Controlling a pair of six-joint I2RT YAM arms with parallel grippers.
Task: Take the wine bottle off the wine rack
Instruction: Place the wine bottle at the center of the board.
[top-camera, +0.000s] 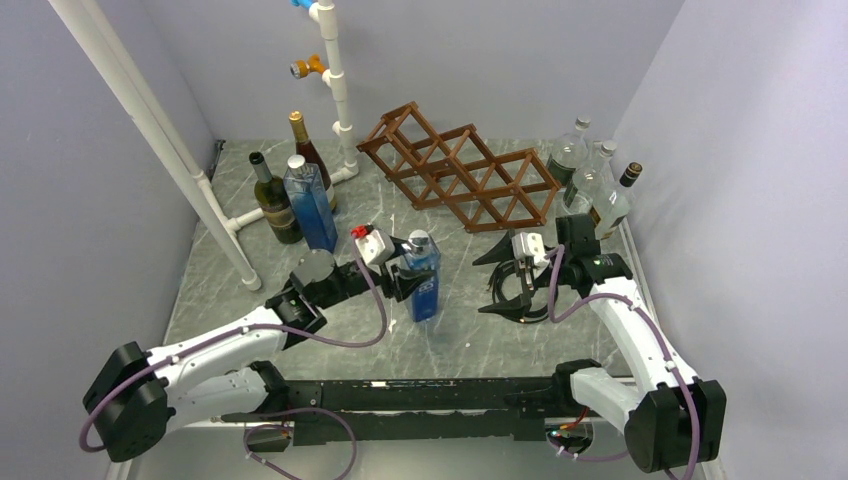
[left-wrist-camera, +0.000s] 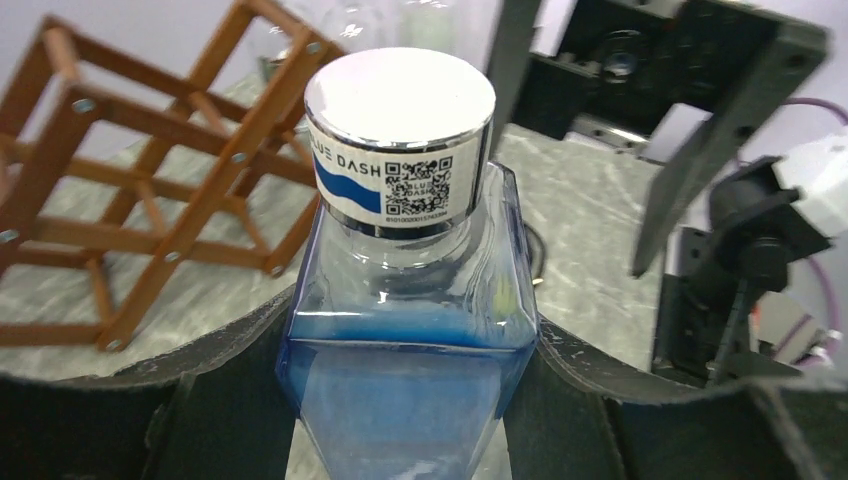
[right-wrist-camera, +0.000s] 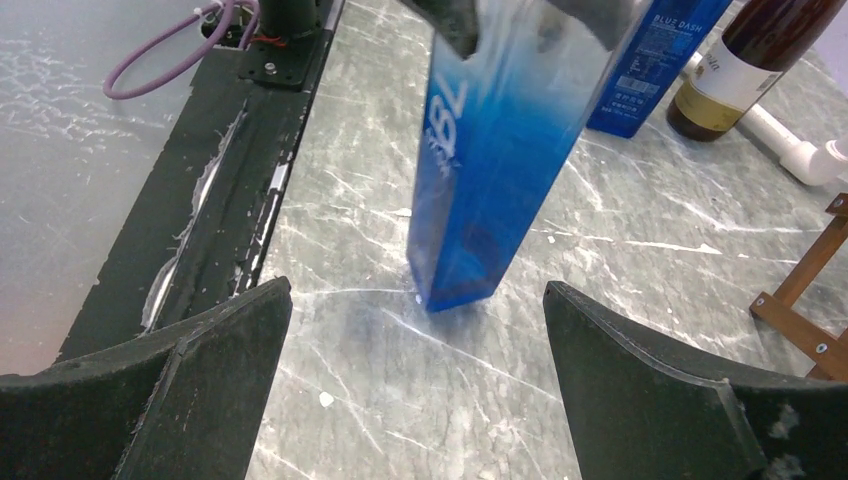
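**A:** How far along is it?

**B:** Nearly done, I'd say. The bottle (top-camera: 426, 295) is clear of the rack (top-camera: 460, 170). It is near the middle of the table (top-camera: 330, 200), a little toward 6 o'clock. The rack sits well apart at 12 to 1 o'clock, and I see nothing in any of its cells.

**A:** Is anyone holding it?

**B:** Yes, the left gripper (top-camera: 412, 272). It comes in from the bottle's 9 o'clock side. Its jaws are partly closed and press on two opposite flat faces just below the shoulder.

**A:** And the other arm?

**B:** The right gripper (top-camera: 500, 282) is at the bottle's 3 o'clock, close but not touching. Its jaws are spread wide and it holds nothing.

**A:** Which way does the bottle point?

**B:** Its long axis is roughly vertical. The silver cap (left-wrist-camera: 400, 100) is up and the base is down toward the marble. In the right wrist view it leans a little and the whole base hangs a little above the table. The lean may only be the camera's angle.

**A:** What's left, then?

**B:** Probably carrying it left toward the other bottles, setting it square on its base, letting go and backing the left arm away. A square bottle this tall could tip if it is released while leaning.
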